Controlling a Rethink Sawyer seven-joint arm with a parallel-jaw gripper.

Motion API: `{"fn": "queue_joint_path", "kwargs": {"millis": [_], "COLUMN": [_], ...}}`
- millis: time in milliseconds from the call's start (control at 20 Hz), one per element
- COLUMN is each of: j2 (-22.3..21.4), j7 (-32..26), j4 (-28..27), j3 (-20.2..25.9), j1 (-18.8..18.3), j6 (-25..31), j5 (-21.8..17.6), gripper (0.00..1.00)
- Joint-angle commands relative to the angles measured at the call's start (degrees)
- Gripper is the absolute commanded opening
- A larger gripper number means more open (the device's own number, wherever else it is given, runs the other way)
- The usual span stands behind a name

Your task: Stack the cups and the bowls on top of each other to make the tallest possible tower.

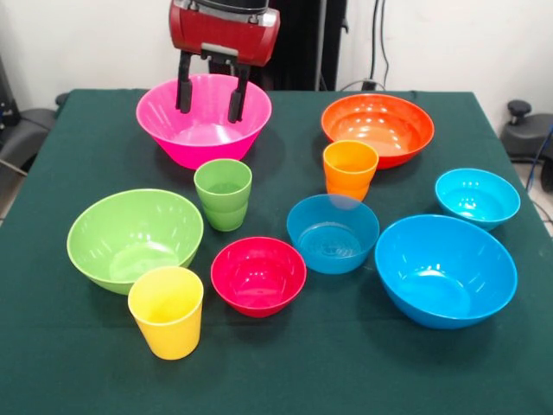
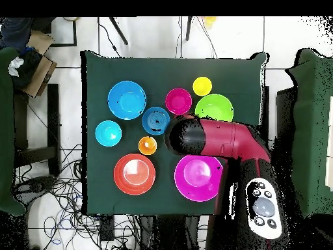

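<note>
My gripper [image 1: 209,112] hangs open and empty over the middle of the table, its fingers showing in front of the large pink bowl [image 1: 203,130], above the green cup [image 1: 223,194]. The orange cup [image 1: 350,169] stands near the large orange bowl [image 1: 378,128]. The yellow cup [image 1: 166,311] stands at the front by the light green bowl [image 1: 135,238]. The red bowl [image 1: 258,275], two small blue bowls [image 1: 333,232] [image 1: 477,197] and the large blue bowl [image 1: 445,268] stand apart on the cloth. Nothing is stacked. In the overhead view the arm [image 2: 221,140] hides the green cup.
The dark green table cloth [image 1: 285,372] carries everything. In the overhead view the pink bowl [image 2: 198,177] and orange bowl [image 2: 134,174] lie nearest the robot's base. Cables and chairs stand on the floor around the table.
</note>
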Motion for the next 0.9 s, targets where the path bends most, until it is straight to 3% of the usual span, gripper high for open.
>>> {"fn": "queue_joint_path", "kwargs": {"millis": [50,900], "j2": [0.4,0.6], "j7": [-3.0,-3.3], "j4": [2.7,1.6], "j3": [6.4,7.6], "j1": [0.1,1.2], "j6": [6.2,8.6], "j5": [-0.2,-0.6], "gripper": [1.00,1.00]}}
